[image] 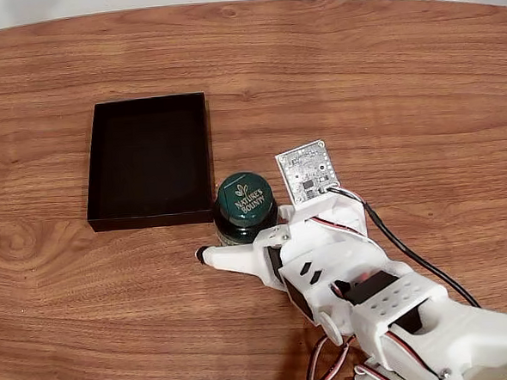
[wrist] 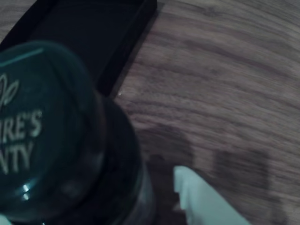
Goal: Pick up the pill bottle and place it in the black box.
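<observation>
Reaching leftward, fingers [image: 240,251] flank the upright pill bottle [image: 244,203].

Dark green cap [image: 244,197] with white lettering and a small white leaf mark, on a dark green bottle [image: 239,229]. Matte black tray [image: 94,176], plain inside and out. Warm brown table [image: 402,86] with streaked wood grain and darker knots. White plastic gripper [image: 230,234]; silvery-white circuit board [image: 305,171] dotted with small dark parts; black cable [image: 403,246]; red, white and black wires [image: 320,364].
</observation>
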`<act>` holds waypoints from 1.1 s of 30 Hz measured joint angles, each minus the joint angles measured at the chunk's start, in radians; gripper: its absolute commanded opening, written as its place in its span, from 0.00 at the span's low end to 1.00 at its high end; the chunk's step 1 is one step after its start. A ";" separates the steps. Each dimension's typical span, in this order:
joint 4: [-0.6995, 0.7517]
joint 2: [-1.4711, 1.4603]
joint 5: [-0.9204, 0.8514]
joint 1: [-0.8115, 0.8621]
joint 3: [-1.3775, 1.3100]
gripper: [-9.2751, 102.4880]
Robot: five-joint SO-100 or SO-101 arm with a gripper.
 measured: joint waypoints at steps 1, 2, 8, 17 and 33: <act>-0.012 -0.006 -0.006 0.000 0.000 0.44; -0.025 -0.014 -0.012 0.000 0.000 0.44; -0.086 -0.037 -0.043 0.000 0.000 0.43; -0.100 -0.041 -0.060 0.000 0.000 0.29; -0.117 -0.043 -0.063 0.000 0.000 0.25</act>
